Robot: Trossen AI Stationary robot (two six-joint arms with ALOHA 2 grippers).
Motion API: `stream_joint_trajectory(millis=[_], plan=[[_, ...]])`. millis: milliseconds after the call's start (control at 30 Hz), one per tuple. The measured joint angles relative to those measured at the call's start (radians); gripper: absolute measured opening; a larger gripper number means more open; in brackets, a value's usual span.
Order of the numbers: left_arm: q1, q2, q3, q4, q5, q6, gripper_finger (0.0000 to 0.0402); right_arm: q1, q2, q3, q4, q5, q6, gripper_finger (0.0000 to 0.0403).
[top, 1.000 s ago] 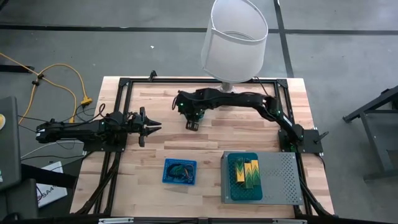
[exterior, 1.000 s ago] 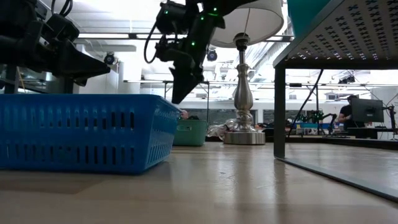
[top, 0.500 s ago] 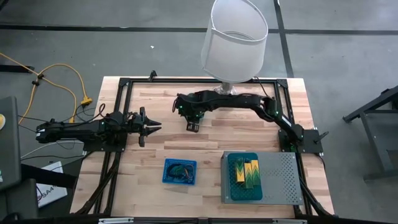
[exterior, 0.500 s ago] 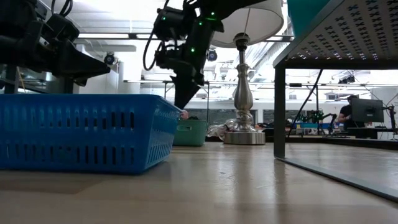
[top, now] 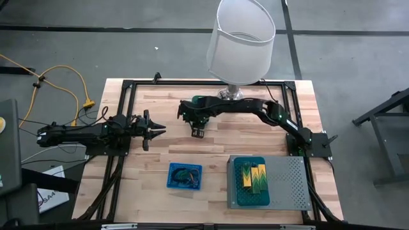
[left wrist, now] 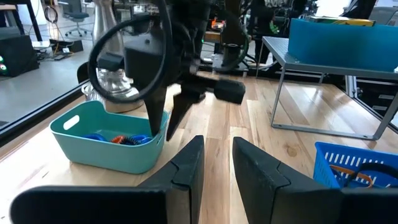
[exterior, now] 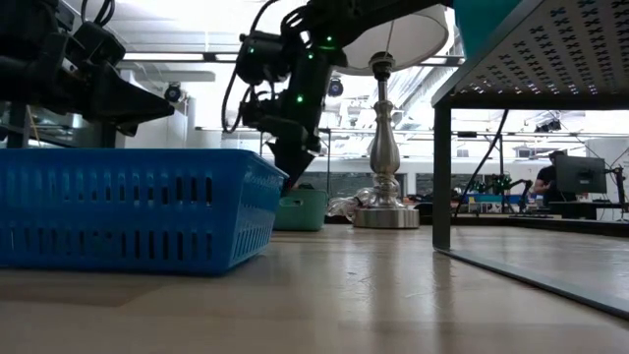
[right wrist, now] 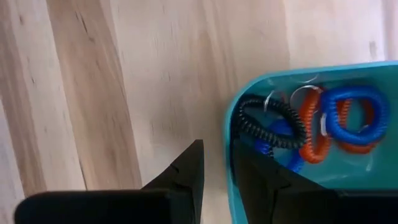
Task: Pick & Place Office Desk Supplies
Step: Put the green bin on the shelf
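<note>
White-shaded lamp (top: 240, 39), grey perforated stand (top: 287, 185), blue basket (top: 185, 176), teal bin (left wrist: 112, 147)

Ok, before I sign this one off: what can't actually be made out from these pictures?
- Teal bin: mostly hidden in the high view under the right arm.
- Blue basket: contents too small in the high view, walled off in the low view.
</note>
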Motion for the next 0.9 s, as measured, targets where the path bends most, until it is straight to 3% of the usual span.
stream_joint_trajectory(millis=[700,900], plan=[[0.000,0.000,0.000,0.002,0.000,0.000,0.0079,-0.005,0.068,0.000,-0.009,-0.028,0.020,0.0074],[0.000,0.000,0.000,0.002,0.000,0.000,0.0079,-0.005,0.068,0.000,-0.013,-0.027,0.016,0.0039]])
